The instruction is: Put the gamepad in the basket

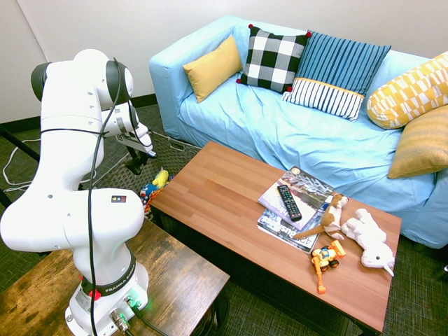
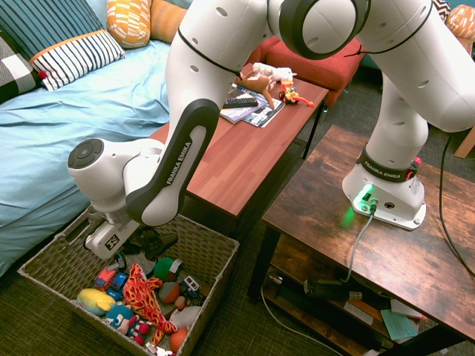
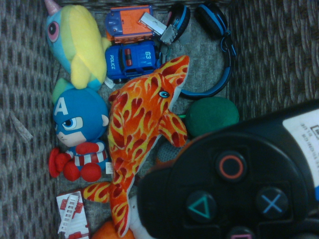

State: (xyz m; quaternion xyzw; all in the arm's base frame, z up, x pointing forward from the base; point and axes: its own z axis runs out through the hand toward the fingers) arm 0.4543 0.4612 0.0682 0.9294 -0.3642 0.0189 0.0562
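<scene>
I have the gripper [image 2: 130, 240] closed on the gamepad [image 2: 154, 242], its jaws drawn in only as far as the controller between them allows. The gamepad is up in my grasp over the basket [image 2: 223, 261], above the toys and inside the outline of the rim as the second exterior view shows it.

Its long axis runs roughly crosswise in that view, with one handle reaching out from the gripper toward the coffee table [image 1: 210, 185]. From the wrist I see the button face turned toward the camera, with the circle, triangle and cross marks plain (the square is cut off by the picture's edge). The rounded end there points toward the tail of the flame-patterned plush dolphin [image 3: 134, 119], while the rest of the body runs out of that picture, so I can't read the other handle's direction from there.

Under the arm, the basket holds the dolphin, a yellow and blue plush [image 3: 77, 45], a Captain America plush [image 3: 79, 119], a blue police car [image 3: 132, 59], an orange toy vehicle [image 3: 128, 24], black and blue headphones [image 3: 227, 64] and a green round thing [image 3: 212, 115]. On the coffee table, I see the TV remote [image 1: 289, 203] lying on magazines [image 1: 308, 189].
</scene>
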